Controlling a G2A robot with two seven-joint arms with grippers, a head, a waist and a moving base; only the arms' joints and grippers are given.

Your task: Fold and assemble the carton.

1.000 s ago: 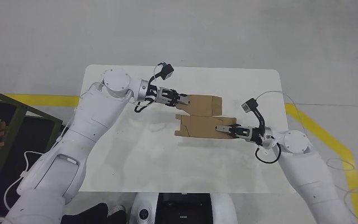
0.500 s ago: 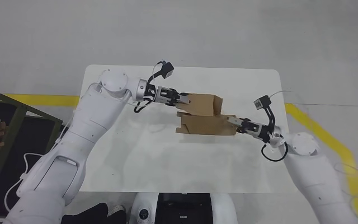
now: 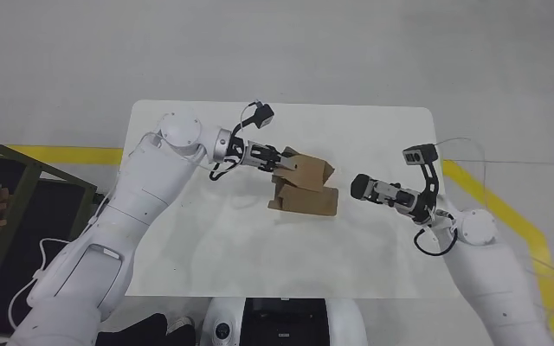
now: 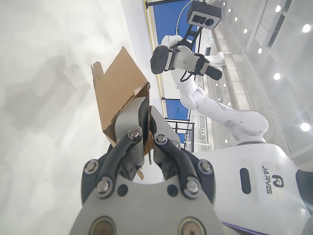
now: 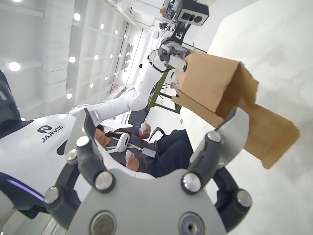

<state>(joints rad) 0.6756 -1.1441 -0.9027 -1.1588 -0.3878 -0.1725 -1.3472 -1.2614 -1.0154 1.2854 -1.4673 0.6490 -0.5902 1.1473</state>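
The brown carton (image 3: 303, 183) hangs above mid-table, partly opened into a tube, with its upper panel raised and tilted. My left gripper (image 3: 281, 160) is shut on that raised panel's edge, and the cardboard sits pinched between the fingers (image 4: 132, 118) in the left wrist view, where the carton (image 4: 117, 89) rises off the table. My right gripper (image 3: 357, 186) hovers just right of the carton, apart from it and open with nothing held. In the right wrist view the carton (image 5: 210, 84) stands beyond the spread fingers (image 5: 234, 123), its open end facing my right gripper (image 5: 159, 121).
The white table (image 3: 190, 251) is bare under the carton. A dark green frame (image 3: 35, 186) stands beside the table's left edge, and a yellow floor line (image 3: 69, 154) runs behind it.
My right gripper let go of the carton's right end and drew back to the right. The left gripper kept its hold, and the flat carton puffed up and shortened.
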